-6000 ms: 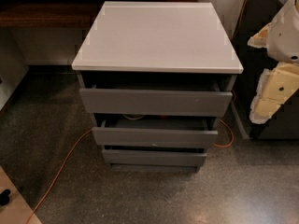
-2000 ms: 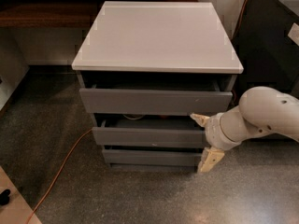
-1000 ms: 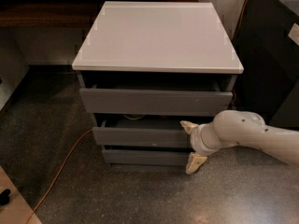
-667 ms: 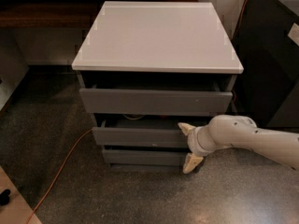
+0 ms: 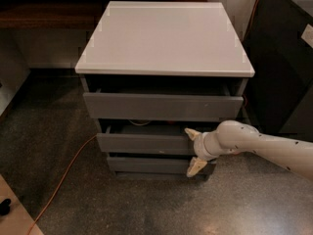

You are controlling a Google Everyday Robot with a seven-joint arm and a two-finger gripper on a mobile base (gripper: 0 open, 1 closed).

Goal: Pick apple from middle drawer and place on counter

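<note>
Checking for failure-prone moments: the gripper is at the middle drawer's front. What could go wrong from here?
1. The gripper is open and seems to straddle the right end of the middle drawer. An off-centre pull on that handleless front may slip or skew it.
2. Its lower finger lies over the bottom drawer and might drag it.
3. The drawer is partly open under the top drawer. A bit of what may be the apple shows.

My hand [image 5: 194, 150] is at the right end of the middle drawer [image 5: 142, 143], fingers [image 5: 191, 132] spread wide, one above its front, one below. Drawer's partly out. An orange cable [image 5: 63, 180] trails across the floor [image 5: 44, 126].
</note>
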